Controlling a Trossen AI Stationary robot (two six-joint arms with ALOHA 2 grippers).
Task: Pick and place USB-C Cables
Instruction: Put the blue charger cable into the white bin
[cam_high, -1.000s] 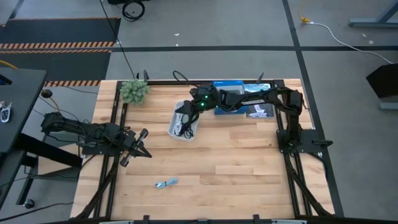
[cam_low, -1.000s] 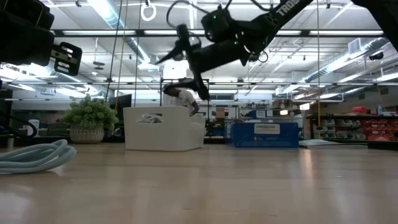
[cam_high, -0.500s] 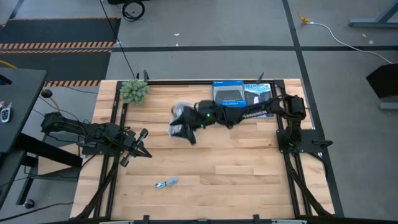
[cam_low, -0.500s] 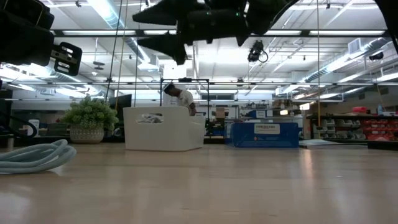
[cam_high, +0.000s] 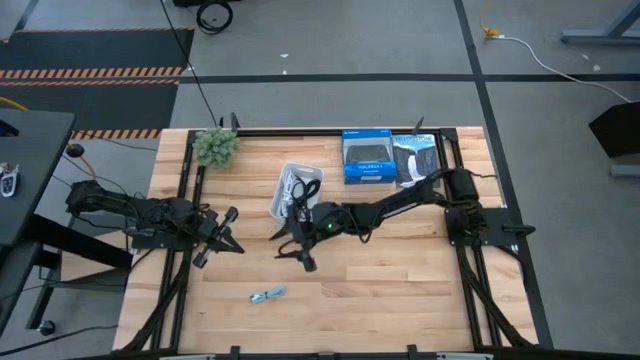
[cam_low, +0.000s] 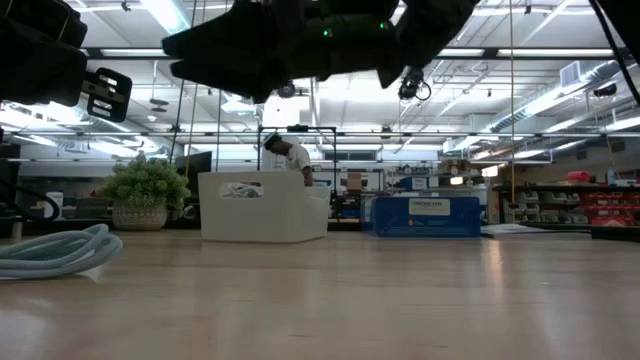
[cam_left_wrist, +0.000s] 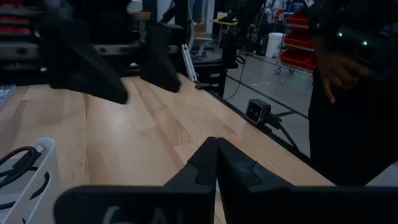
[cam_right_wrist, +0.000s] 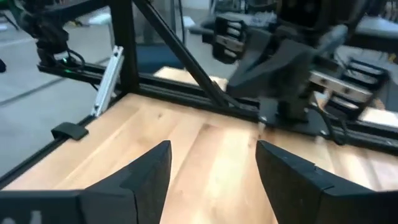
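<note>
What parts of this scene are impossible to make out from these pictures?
- How many cables lie in the white bin: in the high view they are a small black and white tangle, partly under the right gripper; in the low view the bin's wall hides them.
- The pale blue cable: its plugs are too small in the high view, and the low view's left edge cuts it off.
- The person's hands: hidden behind the bin in the low view.

Table layout, high view
Bin (cam_high: 286, 202) mid-table with cables (cam_high: 301, 187) in it; one cable (cam_high: 268, 295) lies near the front edge; plant (cam_high: 215, 146) back left; boxes (cam_high: 367, 157) back right.
</note>
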